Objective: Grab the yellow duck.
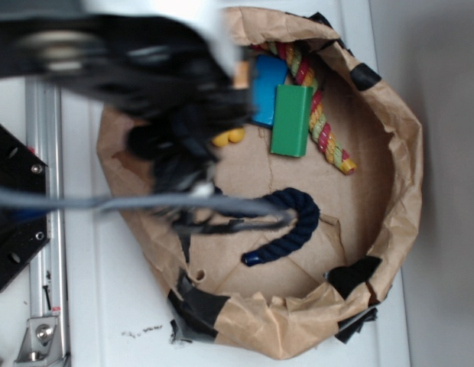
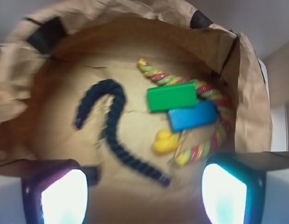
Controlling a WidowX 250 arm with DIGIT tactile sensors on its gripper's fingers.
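yellow duck (image 2: 165, 142) is seen lying on the paper bag (image 2: 51, 112) floor just below the blue block (image 2: 193, 115), long axis slanted, facing unclear. gripper (image 2: 143, 196) is held apart, empty, above. no writing is legible.

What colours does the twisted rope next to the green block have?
The multicoloured rope is striped yellow, red and green; the wrist view shows it best.
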